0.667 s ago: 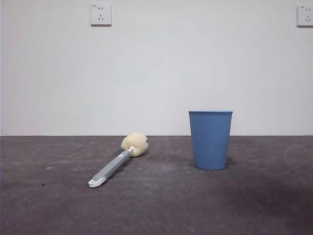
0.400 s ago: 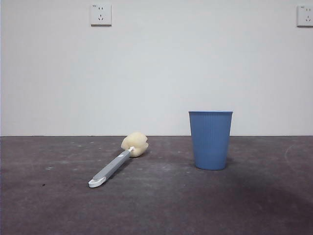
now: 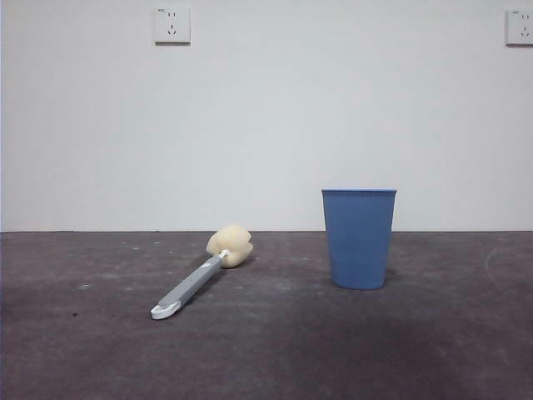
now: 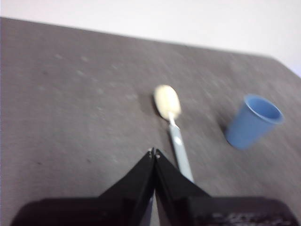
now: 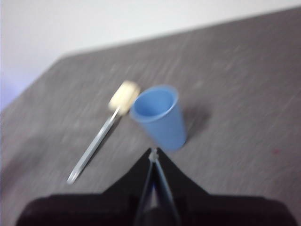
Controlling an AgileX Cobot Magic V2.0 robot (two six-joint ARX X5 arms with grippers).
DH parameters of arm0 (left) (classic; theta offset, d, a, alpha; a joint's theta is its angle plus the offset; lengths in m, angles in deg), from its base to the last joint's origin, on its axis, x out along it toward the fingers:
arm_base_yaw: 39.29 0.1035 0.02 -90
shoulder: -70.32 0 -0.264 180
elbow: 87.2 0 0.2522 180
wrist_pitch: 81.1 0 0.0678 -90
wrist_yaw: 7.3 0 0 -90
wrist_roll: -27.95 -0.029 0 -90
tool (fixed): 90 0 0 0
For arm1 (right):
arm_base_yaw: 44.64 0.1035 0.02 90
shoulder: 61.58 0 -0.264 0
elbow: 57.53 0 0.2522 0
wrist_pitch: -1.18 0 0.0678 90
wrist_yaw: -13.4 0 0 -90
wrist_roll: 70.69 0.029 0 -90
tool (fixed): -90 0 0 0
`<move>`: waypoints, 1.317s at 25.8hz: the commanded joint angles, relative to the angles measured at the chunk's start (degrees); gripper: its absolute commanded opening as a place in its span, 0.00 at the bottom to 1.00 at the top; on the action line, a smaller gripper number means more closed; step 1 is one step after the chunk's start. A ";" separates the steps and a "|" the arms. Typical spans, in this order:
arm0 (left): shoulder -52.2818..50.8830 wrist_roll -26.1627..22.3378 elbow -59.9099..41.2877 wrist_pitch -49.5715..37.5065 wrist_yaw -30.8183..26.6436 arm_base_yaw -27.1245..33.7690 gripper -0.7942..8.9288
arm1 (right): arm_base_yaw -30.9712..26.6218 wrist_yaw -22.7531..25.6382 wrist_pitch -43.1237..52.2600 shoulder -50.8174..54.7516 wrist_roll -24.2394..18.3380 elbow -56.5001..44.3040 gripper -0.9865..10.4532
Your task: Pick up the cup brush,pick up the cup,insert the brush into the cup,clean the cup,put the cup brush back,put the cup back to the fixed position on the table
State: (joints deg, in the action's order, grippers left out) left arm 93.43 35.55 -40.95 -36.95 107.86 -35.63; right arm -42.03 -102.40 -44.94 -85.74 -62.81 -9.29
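The cup brush (image 3: 200,277) lies flat on the dark grey table (image 3: 266,350), its cream sponge head toward the wall and its white tip toward the front. Upright to its right stands the blue ribbed cup (image 3: 359,238). Neither arm shows in the front view. In the left wrist view my left gripper (image 4: 154,152) hangs shut and empty above the table, well short of the cup brush (image 4: 175,135), with the cup (image 4: 253,121) farther off. In the right wrist view my right gripper (image 5: 154,154) is shut and empty, hovering well short of the cup (image 5: 161,116), the cup brush (image 5: 104,130) beside it.
A white wall with two power sockets (image 3: 171,25) rises behind the table. The table's corner edge (image 5: 56,61) shows in the right wrist view.
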 commanded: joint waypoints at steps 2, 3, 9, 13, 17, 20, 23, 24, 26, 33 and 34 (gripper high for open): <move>4.20 -8.17 5.42 6.60 6.01 0.07 0.07 | 1.42 -3.10 -10.56 -6.49 -10.10 8.20 0.08; 5.27 -9.42 6.82 8.52 7.50 0.07 0.08 | 1.88 -4.11 -13.20 -8.15 -11.67 10.25 0.08; 9.92 -14.19 12.55 18.53 13.53 -0.28 0.07 | 4.00 -5.79 -25.03 -15.23 -18.45 18.58 0.08; 10.88 -14.84 13.35 20.94 14.05 -1.09 0.08 | 4.76 -5.73 -27.10 -17.03 -18.86 19.43 0.09; 10.88 -14.71 13.35 21.84 13.64 -1.11 0.60 | 4.74 -5.55 -27.12 -17.81 -17.81 19.43 0.49; 10.88 -14.01 13.42 21.75 13.64 -1.11 0.63 | 4.74 -5.57 -27.28 -17.84 -17.77 19.43 0.63; 11.58 -13.51 13.60 21.22 12.50 -1.14 0.63 | 4.76 -5.57 -27.28 -17.84 -17.75 19.43 0.63; 12.11 -13.53 13.79 20.92 12.33 -1.25 0.63 | 4.74 -5.57 -27.28 -17.84 -17.68 19.43 0.63; 13.46 -13.40 14.36 20.02 11.69 -2.32 0.63 | 4.76 -5.57 -27.28 -17.84 -17.29 19.43 0.63; 26.23 -4.74 15.89 9.49 -3.87 -17.51 0.63 | 4.76 -5.57 -27.26 -17.84 -16.39 19.43 0.63; 29.07 -2.99 15.89 7.04 -7.13 -20.96 0.63 | 4.76 -5.60 -27.26 -17.84 -16.33 19.43 0.63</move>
State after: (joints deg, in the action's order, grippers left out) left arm 122.18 29.89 -25.04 -29.41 101.53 -55.50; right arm -37.42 -107.95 -72.44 -103.55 -79.59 10.03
